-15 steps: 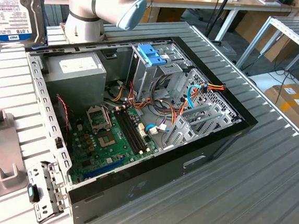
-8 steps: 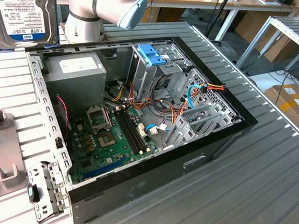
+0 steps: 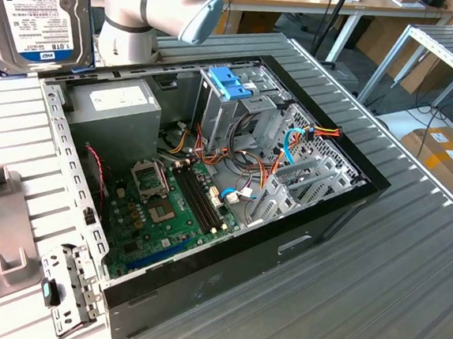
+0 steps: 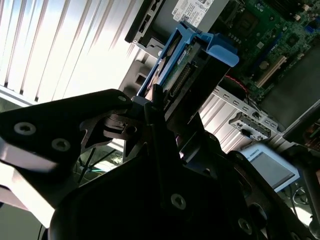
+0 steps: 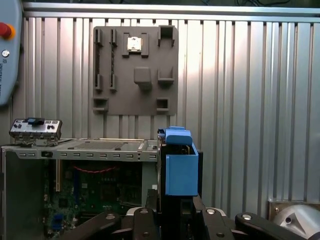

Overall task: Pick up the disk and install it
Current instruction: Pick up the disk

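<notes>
Up at the exterior view's left, the disk [image 3: 38, 14] hangs label-out, raised and not yet in the case [image 3: 317, 225]. In both wrist views the gripper [image 5: 175, 215] pinches it edge-on, its blue rail [image 5: 181, 175] showing. Further right stands the cage [image 3: 255, 112] under a blue bracket [image 3: 230, 82]. Carrying it well probably calls for a firm pinch, rails square to the cage, and a path clear of the cables [image 3: 273, 167].

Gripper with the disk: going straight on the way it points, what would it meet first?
Probably the open computer case, around its power-supply box. The disk clamped in the gripper leads, so it would touch first. Depth is unclear.
</notes>
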